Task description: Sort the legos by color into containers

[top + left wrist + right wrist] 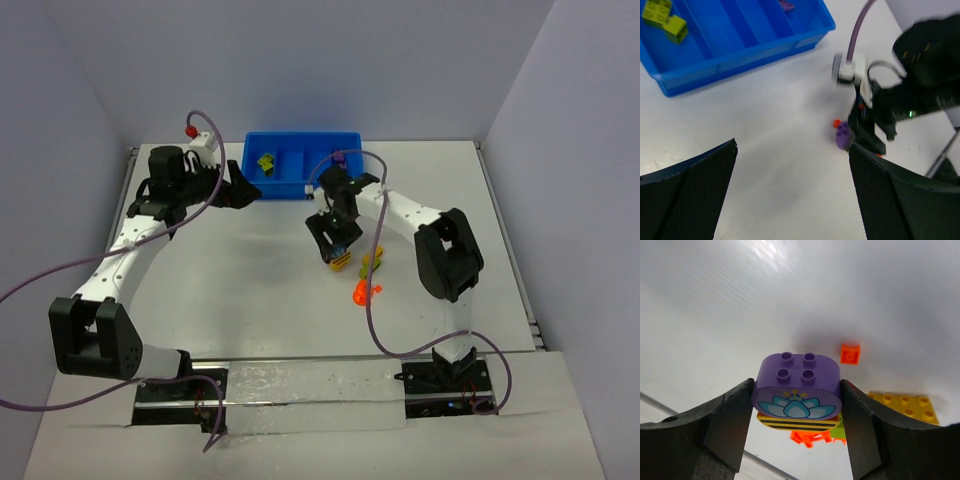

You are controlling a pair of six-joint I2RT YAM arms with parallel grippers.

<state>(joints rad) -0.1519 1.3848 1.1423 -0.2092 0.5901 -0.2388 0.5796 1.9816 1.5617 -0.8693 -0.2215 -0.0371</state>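
My right gripper (797, 396) is shut on a rounded purple lego (797, 382) with a lotus print, one finger on each end. A yellow black-striped brick (797, 423) is stuck under it. In the top view this gripper (338, 252) is mid-table, in front of the blue bin (300, 185). Loose legos lie beside it: a small orange brick (850, 353), a yellow plate (905, 406), orange-red pieces (362, 292) and a yellow-green cluster (372, 262). My left gripper (792, 190) is open and holds nothing, near the bin's left front corner (243, 187).
The bin's compartments (740, 45) hold olive-green bricks (665, 17) at the left and a purple piece (786, 5) further right. Purple cables loop over both arms. The table's raised rims run along the left and right sides.
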